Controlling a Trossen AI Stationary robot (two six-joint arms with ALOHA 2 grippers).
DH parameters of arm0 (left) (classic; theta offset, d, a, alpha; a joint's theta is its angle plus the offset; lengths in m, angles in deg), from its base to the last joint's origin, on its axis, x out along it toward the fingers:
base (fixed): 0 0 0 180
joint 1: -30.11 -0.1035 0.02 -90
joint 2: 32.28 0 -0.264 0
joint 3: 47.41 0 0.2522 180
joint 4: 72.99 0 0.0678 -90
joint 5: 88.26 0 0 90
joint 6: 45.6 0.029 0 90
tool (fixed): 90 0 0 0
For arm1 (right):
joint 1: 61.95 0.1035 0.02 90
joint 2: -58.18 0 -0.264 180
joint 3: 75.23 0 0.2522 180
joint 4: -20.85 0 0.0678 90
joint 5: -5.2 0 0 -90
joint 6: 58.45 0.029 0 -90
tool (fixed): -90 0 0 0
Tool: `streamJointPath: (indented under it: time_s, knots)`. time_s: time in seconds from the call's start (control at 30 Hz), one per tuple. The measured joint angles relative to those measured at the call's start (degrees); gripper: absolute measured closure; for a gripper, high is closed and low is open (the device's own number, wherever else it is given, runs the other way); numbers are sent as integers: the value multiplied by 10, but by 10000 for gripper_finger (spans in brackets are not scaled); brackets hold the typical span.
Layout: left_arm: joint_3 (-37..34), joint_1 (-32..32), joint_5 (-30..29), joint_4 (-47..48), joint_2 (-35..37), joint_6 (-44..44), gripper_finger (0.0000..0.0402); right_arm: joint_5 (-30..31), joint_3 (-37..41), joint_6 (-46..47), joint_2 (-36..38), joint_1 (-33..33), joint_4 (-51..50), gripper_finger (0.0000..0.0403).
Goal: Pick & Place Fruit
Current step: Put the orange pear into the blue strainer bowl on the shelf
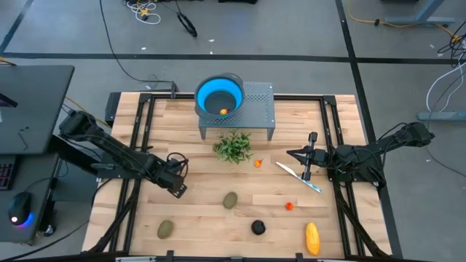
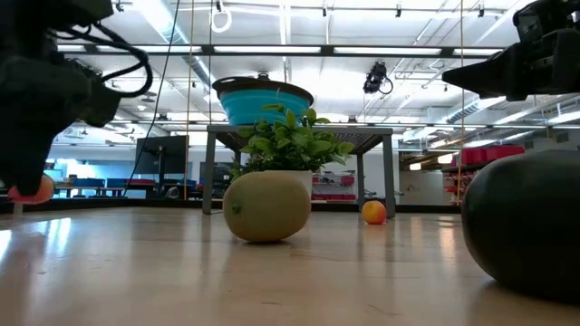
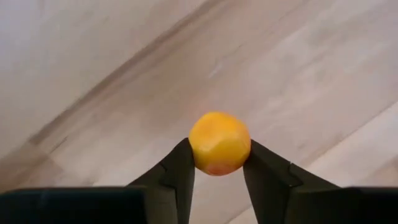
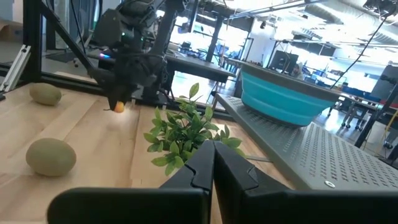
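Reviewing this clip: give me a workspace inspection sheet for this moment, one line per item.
Surface: wooden table, black frame rails.
Job's things: blue bowl on grey perforated stand, one orange piece inside; olive ovals, black ball, yellow oblong, small orange and red pieces on the table.
Clutter: plant tuft, white knife.
Grippers: left gripper shut on orange fruit; right gripper shut, empty.
Cables: loose on the floor.
Surroundings: desk, mouse.

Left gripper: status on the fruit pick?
Left gripper shut on small orange fruit ball, above the wooden table. Right gripper shut, empty, idle by the leafy plant.
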State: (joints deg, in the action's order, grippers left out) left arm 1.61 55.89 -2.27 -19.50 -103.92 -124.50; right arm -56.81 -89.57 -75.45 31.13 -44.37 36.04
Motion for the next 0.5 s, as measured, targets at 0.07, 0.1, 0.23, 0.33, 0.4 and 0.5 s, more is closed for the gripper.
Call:
streamJointPath:
  time_s: [0.07,0.1,0.23,0.33,0.4,0.5]
  knots:
    - [15,-7,-10,1,0,16,276,0,0,0,0,0,0,386]
    - [24,-12,-14,0,0,28,272,0,0,0,0,0,0,386]
    - [70,-47,-56,3,0,112,260,0,0,0,0,0,6,386]
    - [115,-76,-113,2,0,207,258,0,0,0,0,0,13,386]
    - [148,-97,-145,2,0,275,258,0,0,0,0,0,14,386]
    - [202,-129,-197,-1,0,374,263,0,0,0,0,0,15,386]
